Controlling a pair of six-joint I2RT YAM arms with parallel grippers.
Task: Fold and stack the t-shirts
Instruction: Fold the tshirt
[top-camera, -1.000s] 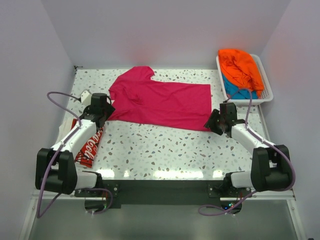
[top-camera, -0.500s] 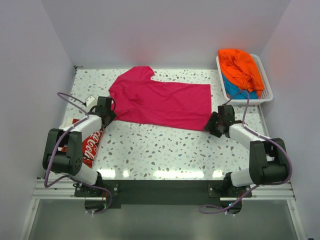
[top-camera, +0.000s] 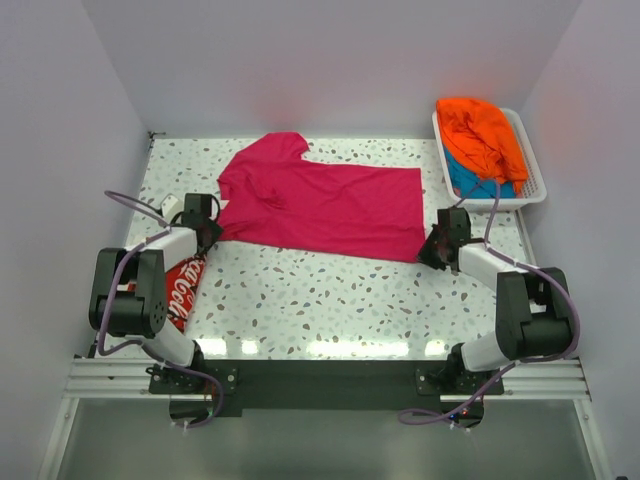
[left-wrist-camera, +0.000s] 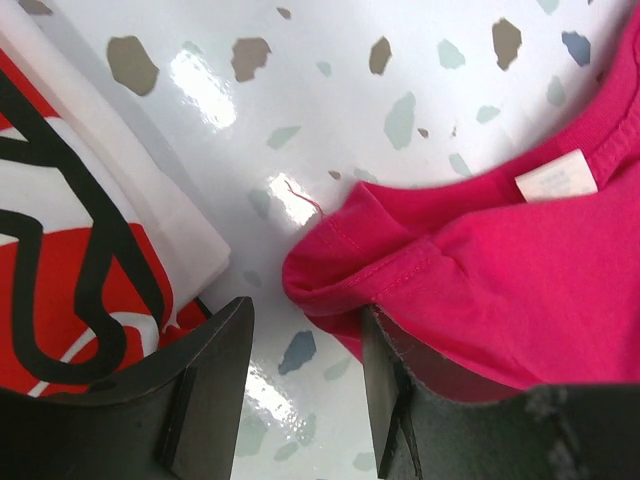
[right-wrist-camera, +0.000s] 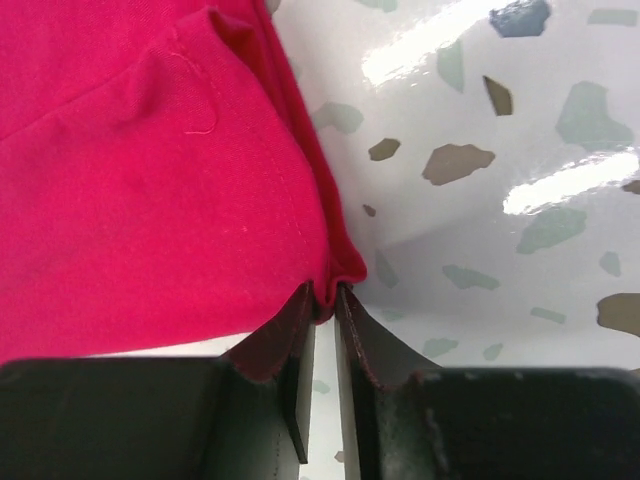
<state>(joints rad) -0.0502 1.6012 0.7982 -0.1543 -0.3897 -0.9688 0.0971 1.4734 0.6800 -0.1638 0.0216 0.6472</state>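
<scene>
Hem of the magenta t-shirt (top-camera: 320, 205) sits pinched in the right claw (right-wrist-camera: 322, 297); left claw (left-wrist-camera: 305, 325) stands open.

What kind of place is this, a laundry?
Likely a robot test booth, not a laundry: two arms bolted to a speckled table, plain walls closing it in, a basket of shirts.

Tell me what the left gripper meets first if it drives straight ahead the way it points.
Most likely the magenta t-shirt: its rolled corner lies just ahead of the left gripper, partly between its open jaws. The red lettered shirt sits off to the side. Height above the table is unclear.
</scene>
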